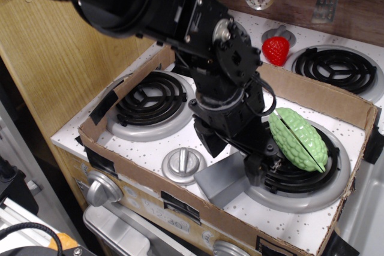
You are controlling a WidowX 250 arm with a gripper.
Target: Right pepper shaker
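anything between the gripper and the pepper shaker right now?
Nothing visible. The gripper is right at the cap end of the pepper shaker, which lies on its side by the front right burner. The green corn-like toy sits just behind on that burner, close to the fingers but not between them and the shaker.

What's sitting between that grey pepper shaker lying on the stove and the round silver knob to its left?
Nothing: in the only camera view, just bare speckled white stovetop separates the pepper shaker from the knob.

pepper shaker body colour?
Matte grey; the pepper shaker shows in the only view, lying beside the front-right burner.
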